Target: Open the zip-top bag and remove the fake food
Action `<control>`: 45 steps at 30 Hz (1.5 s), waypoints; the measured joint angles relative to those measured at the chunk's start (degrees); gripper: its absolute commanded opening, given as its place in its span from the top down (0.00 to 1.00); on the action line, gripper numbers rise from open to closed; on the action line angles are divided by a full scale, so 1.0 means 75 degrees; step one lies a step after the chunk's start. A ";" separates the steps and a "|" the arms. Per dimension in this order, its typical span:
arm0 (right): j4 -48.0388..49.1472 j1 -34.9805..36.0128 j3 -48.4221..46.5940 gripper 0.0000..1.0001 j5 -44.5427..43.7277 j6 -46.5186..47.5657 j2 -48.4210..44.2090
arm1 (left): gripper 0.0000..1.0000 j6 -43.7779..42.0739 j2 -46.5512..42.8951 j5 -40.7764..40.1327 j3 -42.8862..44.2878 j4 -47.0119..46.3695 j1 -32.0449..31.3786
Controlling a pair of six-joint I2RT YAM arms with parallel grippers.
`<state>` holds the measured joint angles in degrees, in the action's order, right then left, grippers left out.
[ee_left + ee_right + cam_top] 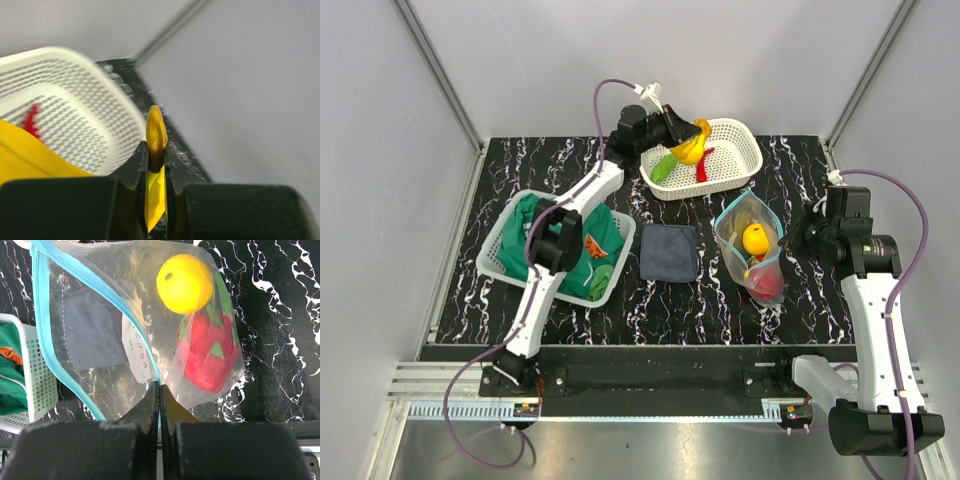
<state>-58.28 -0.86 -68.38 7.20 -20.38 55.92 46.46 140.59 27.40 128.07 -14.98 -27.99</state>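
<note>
The clear zip-top bag (748,250) is held up open by my right gripper with its teal strip towards the back. Inside it are a yellow-orange round piece (755,238) and a red-pink fruit (766,282). My right gripper (792,240) is shut on the bag's rim. In the right wrist view the gripper (160,390) pinches the teal strip of the bag (100,365), and the yellow piece (185,282) and red fruit (210,355) show inside. My left gripper (682,135) is shut on the yellow banana (692,150) above the white basket (745,150). The left wrist view shows this gripper (156,152) clamping the banana (156,130).
The back basket holds a green vegetable (663,168) and a red chili (704,165). A dark blue folded cloth (669,251) lies mid-table. A second white basket (495,250) at the left holds green clothing (590,250) with an orange patch.
</note>
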 measured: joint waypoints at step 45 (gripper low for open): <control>0.0111 0.0000 -0.0210 1.00 0.1008 -0.0533 -0.0064 | 0.89 -0.2550 -0.4523 -0.1166 -0.4890 0.3156 -0.3518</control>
<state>-57.45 -0.86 -69.95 14.76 -24.38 55.44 27.33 106.67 18.65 91.39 8.69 -54.37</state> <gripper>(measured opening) 0.008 0.110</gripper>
